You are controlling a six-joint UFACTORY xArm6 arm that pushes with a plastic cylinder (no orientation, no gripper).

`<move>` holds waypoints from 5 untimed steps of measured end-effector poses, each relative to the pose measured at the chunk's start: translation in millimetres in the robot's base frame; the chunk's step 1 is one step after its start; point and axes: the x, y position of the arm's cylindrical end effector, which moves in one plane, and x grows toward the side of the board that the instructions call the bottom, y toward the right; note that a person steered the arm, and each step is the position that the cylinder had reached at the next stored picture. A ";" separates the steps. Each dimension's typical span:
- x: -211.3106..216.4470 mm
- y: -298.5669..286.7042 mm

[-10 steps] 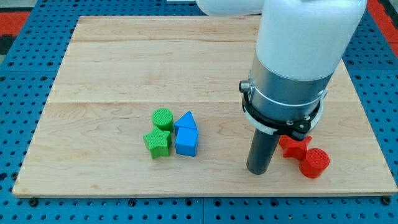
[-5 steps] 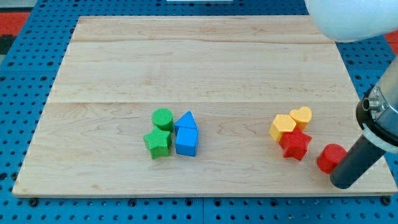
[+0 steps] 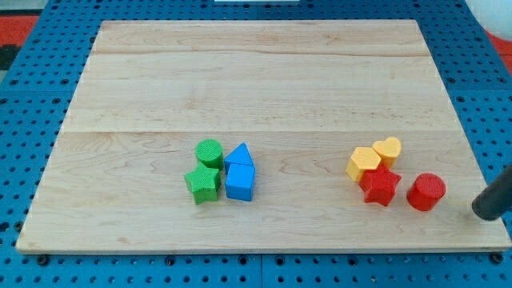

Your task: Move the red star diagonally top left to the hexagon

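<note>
The red star (image 3: 380, 186) lies at the board's lower right, touching the yellow hexagon (image 3: 363, 163) just above and left of it. A yellow heart (image 3: 388, 149) sits against the hexagon's upper right. A red cylinder (image 3: 426, 192) stands just right of the star, a small gap apart. My tip (image 3: 485, 213) is at the view's right edge, to the right of and slightly below the red cylinder, not touching any block.
A cluster near the board's middle bottom holds a green cylinder (image 3: 209, 151), a green star (image 3: 202, 183), a blue triangle (image 3: 239, 154) and a blue cube (image 3: 239, 182). The wooden board (image 3: 256, 80) ends close to my tip on the right.
The arm has swung from over the red and yellow blocks to the far right, uncovering them. The red cylinder has shifted to the right of the star.
</note>
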 end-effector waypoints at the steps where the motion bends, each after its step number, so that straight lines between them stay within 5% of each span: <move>1: -9.9 -51.5; 3: -25.6 -186.7; 5: -84.4 -241.4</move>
